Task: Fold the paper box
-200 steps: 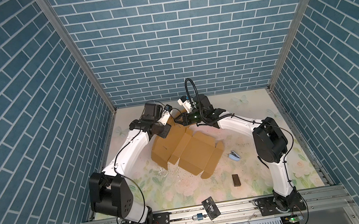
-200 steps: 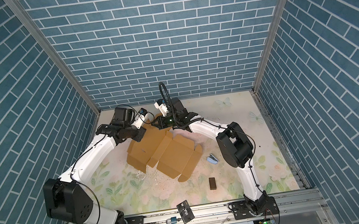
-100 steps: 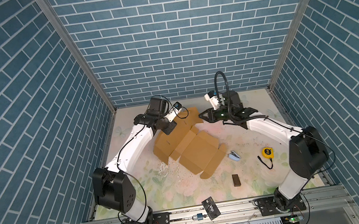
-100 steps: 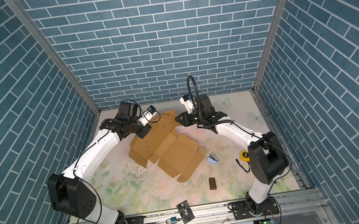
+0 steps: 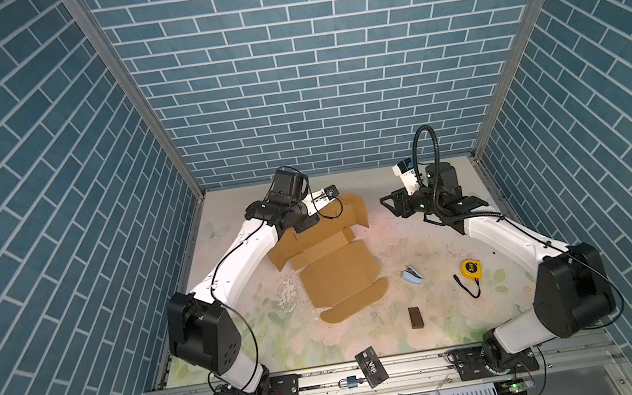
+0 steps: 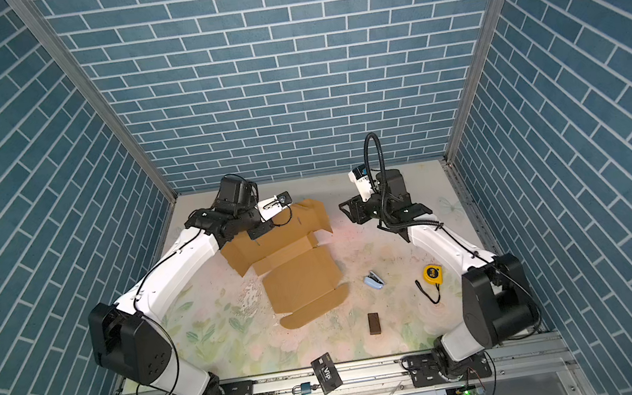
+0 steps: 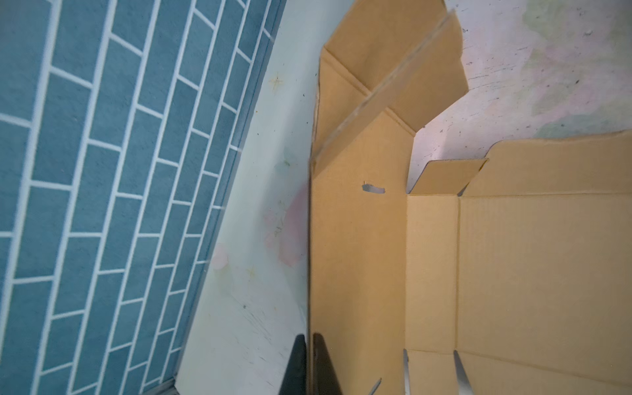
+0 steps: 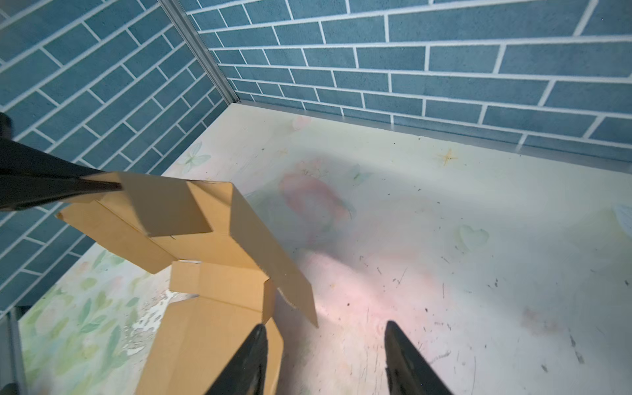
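The paper box (image 5: 337,271) (image 6: 301,280) is a tan cardboard sheet, mostly flat on the mat in both top views, with its far flap (image 5: 352,212) lifted. My left gripper (image 5: 304,224) (image 6: 262,229) is shut on the far left edge of the sheet; in the left wrist view its tips (image 7: 309,338) pinch that thin edge of the paper box (image 7: 359,260). My right gripper (image 5: 391,205) (image 6: 350,211) hangs open to the right of the box, apart from it. In the right wrist view the right gripper (image 8: 325,328) has only bare mat between its fingers, and the paper box (image 8: 205,328) lies beside one finger.
On the mat right of the box lie a pale blue stapler (image 5: 412,275), a yellow tape measure (image 5: 470,269) and a small dark brown block (image 5: 416,316). A black VIP card (image 5: 371,367) and a padlock (image 5: 350,381) sit on the front rail. Brick walls close three sides.
My right gripper has left the box's far flap, opened and pulled away to the right. My left gripper keeps its hold and has shifted slightly; the tape measure is now uncovered.
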`<control>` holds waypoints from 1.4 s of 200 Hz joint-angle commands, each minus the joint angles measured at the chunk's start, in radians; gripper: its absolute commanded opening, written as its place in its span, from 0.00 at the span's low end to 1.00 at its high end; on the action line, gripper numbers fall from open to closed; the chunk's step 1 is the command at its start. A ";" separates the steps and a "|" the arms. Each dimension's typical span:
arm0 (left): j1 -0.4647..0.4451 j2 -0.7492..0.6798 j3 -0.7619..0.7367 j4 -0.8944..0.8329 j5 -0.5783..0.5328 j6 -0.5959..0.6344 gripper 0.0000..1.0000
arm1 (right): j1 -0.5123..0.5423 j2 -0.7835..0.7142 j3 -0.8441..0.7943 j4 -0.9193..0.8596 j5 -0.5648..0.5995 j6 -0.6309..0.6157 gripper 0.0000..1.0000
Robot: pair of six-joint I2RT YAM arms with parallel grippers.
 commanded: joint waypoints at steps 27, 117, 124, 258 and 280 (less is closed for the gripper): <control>-0.001 -0.015 -0.060 0.084 0.061 0.225 0.04 | 0.001 0.181 0.028 0.202 -0.099 -0.239 0.56; 0.004 0.007 -0.176 0.160 0.053 0.360 0.05 | 0.065 0.332 0.097 0.171 -0.262 -0.301 0.56; 0.006 0.008 -0.186 0.170 0.051 0.369 0.05 | 0.069 0.335 0.092 0.170 -0.269 -0.308 0.55; 0.023 0.010 -0.243 0.213 0.041 0.375 0.07 | 0.102 0.289 -0.070 0.191 -0.256 -0.277 0.54; 0.023 0.018 -0.235 0.217 0.046 0.378 0.07 | 0.114 0.269 -0.110 0.250 -0.270 -0.259 0.54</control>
